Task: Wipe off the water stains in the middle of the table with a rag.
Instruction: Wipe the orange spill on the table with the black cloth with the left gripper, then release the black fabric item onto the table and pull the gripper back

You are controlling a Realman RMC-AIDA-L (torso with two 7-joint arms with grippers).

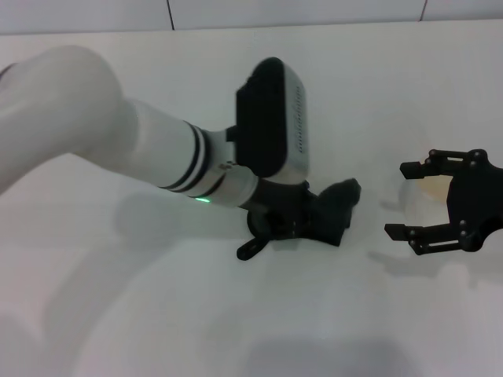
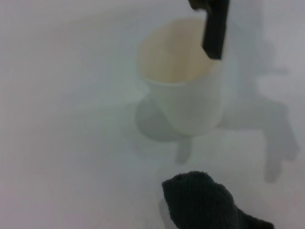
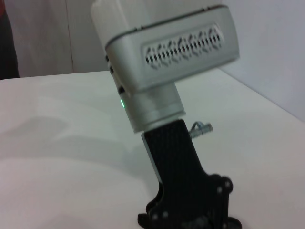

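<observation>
The rag [image 1: 339,196], a dark bunched cloth, rests on the white table [image 1: 236,314] near its middle, and my left gripper [image 1: 326,220] is shut on it, reaching in low from the left. In the left wrist view the rag [image 2: 202,200] lies just short of a pale cup. To the right, my right gripper [image 1: 401,199] is open, with one finger on each side of that cup. The water stains are not visible in any view.
A translucent whitish cup [image 2: 183,86] with a yellowish inside stands upright just right of the rag, with a black finger [image 2: 214,28] of my right gripper at its rim. The cup [image 1: 427,191] is faint in the head view. A tiled wall [image 1: 314,12] borders the far edge.
</observation>
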